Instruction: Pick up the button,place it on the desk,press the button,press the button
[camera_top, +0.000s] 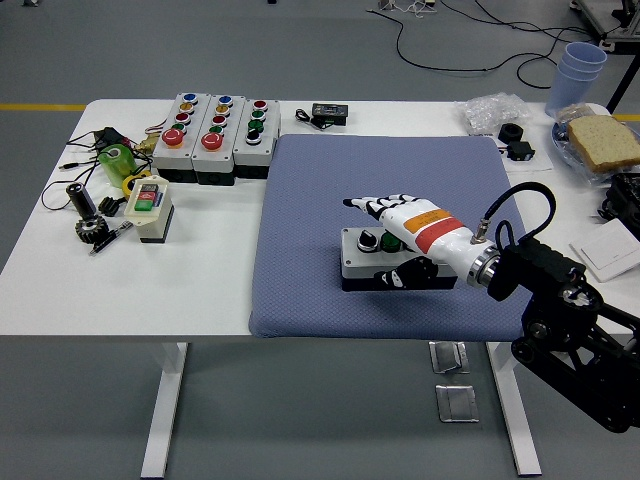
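A grey button box (362, 262) with a black base lies on the blue mat (300, 200), right of its middle. Its top shows a black selector knob (367, 240) and a green button (392, 241). My right hand (400, 240), in a white glove with an orange band, comes in from the right and is over the box. Its fingers (372, 205) are stretched out flat and point left, a little above the box's far side. The thumb (400, 276) lies along the box's near side. The hand grips nothing.
Three grey button boxes (215, 125) stand at the back left, with a small red-and-green switch box (147, 205), a green object (115, 160) and small parts near them. Blue cups (580, 68), bread (605, 140) and a white pad (610, 250) are at the right.
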